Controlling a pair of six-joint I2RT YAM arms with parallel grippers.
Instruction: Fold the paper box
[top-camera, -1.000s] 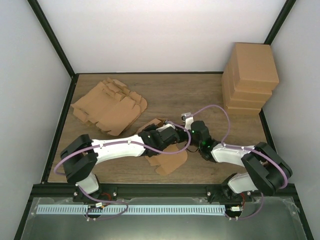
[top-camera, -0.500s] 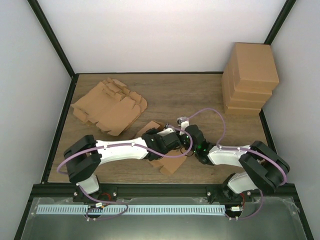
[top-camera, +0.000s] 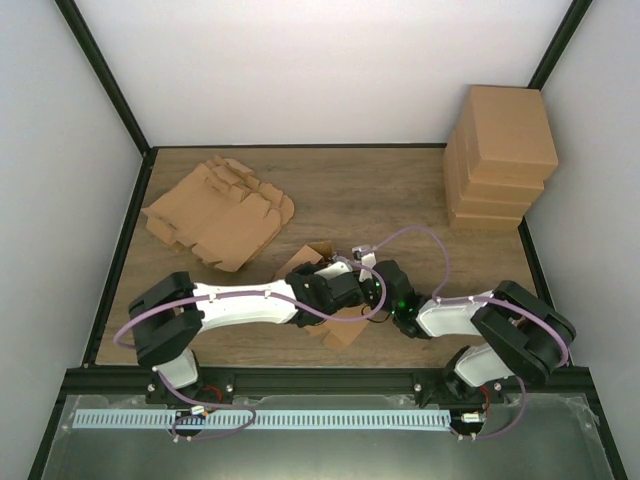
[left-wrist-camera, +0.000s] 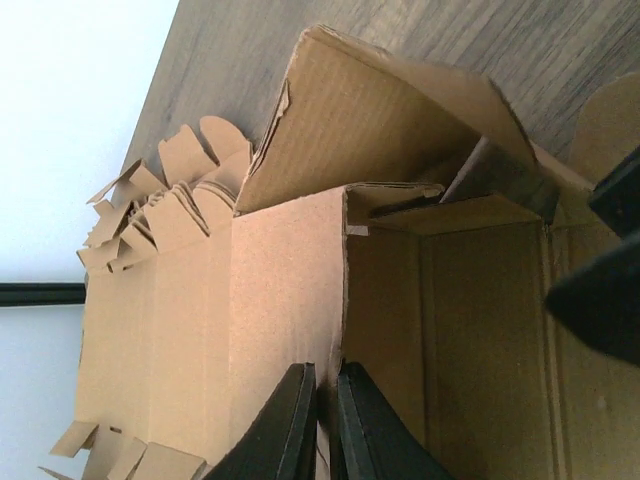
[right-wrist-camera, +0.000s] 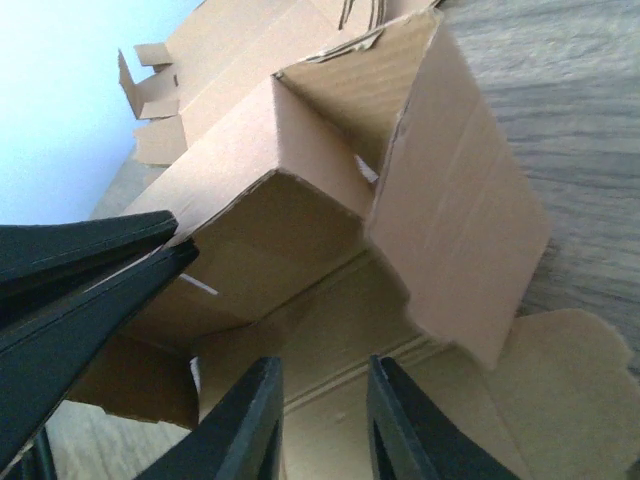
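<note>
The paper box (top-camera: 343, 331) is a half-folded brown cardboard piece near the table's front middle, with both grippers meeting over it. My left gripper (top-camera: 345, 288) is shut on one upright wall of the paper box (left-wrist-camera: 290, 290), the edge pinched between its black fingertips (left-wrist-camera: 300, 400). My right gripper (top-camera: 378, 290) comes in from the right. In the right wrist view it (right-wrist-camera: 325, 375) stands open above the box's floor panel (right-wrist-camera: 340, 330), with nothing between its fingers. A side wall (right-wrist-camera: 460, 210) stands up at the right, and the left gripper's fingers (right-wrist-camera: 80, 270) show at the left.
A loose pile of flat cardboard blanks (top-camera: 220, 210) lies at the back left. A stack of finished boxes (top-camera: 500, 150) stands at the back right corner. Black frame rails (top-camera: 120, 250) edge the table, with white walls around it.
Both grippers and the box have shifted toward the near edge. My right gripper has opened and let go of the cardboard. The left has stayed shut on the wall.
</note>
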